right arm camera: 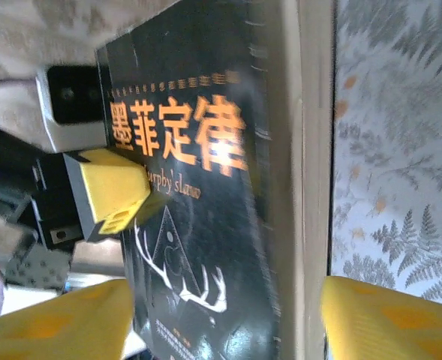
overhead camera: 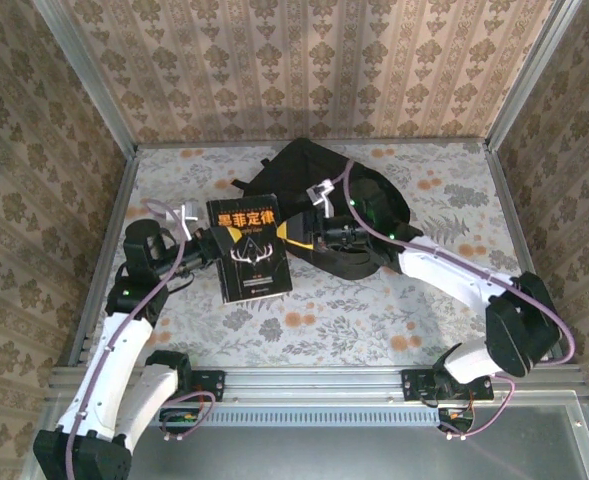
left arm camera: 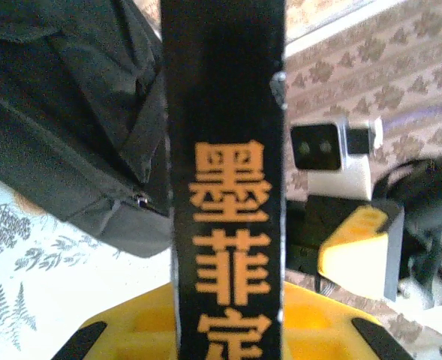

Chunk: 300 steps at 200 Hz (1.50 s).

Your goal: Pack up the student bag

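— Student bag (overhead camera: 299, 168): how many do we count, and where does it lie?

— We count one, a black backpack against the far edge of the table (overhead camera: 394, 320), a little right of the middle. From the left wrist we see its side (left arm camera: 55, 112) and a zip pull (left arm camera: 139, 199).

— What do we find inside it?

— We cannot tell; the fabric hides whatever it may hold.

— And books?

— One book (overhead camera: 249, 250), black, with orange characters and white antlers on its cover (right arm camera: 198, 225). It is outside the bag, just beside the bag's near left side, left of the table's middle, cover turned upward. Whether it rests on the table we cannot tell.

— How many tools do we have?

— Two. The left tool (overhead camera: 212, 247) has closed on the book at its left edge. We see its yellow fingers (left arm camera: 115, 334) against both sides of the spine (left arm camera: 224, 150), and from the right wrist one of them (right arm camera: 108, 191) lies on the cover.

— And the other?

— The right tool (overhead camera: 319, 238) stands at the book's right edge, over the bag's near side. Its jaws are spread wide and grip nothing. Its yellow fingers (right arm camera: 55, 322) sit well apart, with the book in view between them.
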{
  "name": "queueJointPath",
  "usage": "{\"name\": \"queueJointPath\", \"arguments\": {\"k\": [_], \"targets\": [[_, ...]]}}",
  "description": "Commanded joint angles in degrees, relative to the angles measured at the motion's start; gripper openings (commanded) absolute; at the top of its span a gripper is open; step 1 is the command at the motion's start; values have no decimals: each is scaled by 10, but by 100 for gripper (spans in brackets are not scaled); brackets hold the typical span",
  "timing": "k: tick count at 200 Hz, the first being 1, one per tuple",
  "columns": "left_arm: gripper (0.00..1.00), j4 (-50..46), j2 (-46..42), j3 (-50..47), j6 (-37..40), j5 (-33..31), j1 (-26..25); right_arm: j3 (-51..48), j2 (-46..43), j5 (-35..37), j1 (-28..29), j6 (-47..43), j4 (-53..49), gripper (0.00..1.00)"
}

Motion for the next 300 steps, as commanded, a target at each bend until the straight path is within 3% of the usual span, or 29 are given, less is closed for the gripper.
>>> {"name": "queueJointPath", "arguments": {"k": [1,45,78,115,167,221,251,300], "targets": [[0,143,-10,-9,-96,-91,-15,-60,-18,104,-2,112,119,76],[0,211,-26,-22,-143,-371,-109,-163,-40,200,3,289,277,80],[0,252,1,-6,-167,-475,-159,-190,-37,241,35,328,371,92],[0,280,42,13,-180,-507,-185,-185,19,272,71,381,517,100],[0,302,58,21,-188,-544,-212,-152,66,317,117,376,579,100],[0,302,58,26,-186,-561,-223,-146,75,382,141,367,568,98],[0,293,58,31,-185,-570,-223,-153,70,380,142,349,535,98],[0,290,62,40,-185,-568,-223,-169,103,385,143,361,566,98]]}}
